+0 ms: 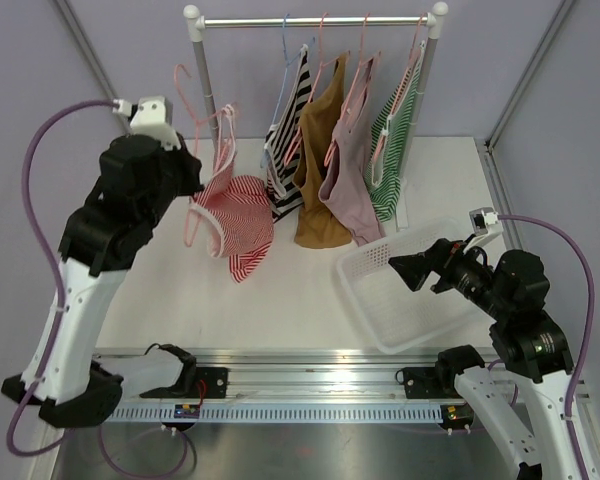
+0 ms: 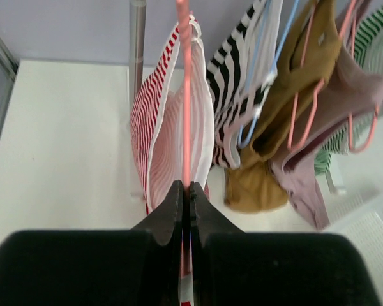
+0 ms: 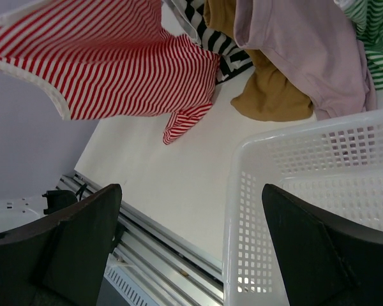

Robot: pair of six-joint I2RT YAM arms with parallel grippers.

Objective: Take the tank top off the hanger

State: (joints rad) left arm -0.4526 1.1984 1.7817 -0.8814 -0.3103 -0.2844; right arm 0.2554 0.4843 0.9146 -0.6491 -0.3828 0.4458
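A red-and-white striped tank top hangs on a pink hanger, held off the rail to the left of the rack. My left gripper is shut on the pink hanger's rod, with the tank top draped just beyond the fingertips. My right gripper is open and empty, above the near-left rim of the white basket. In the right wrist view the tank top hangs at the upper left, apart from the open jaws.
The clothes rack holds black-striped, brown, mauve and green-striped tops on hangers. The basket stands at the table's right front. The rack's left post stands beside the tank top.
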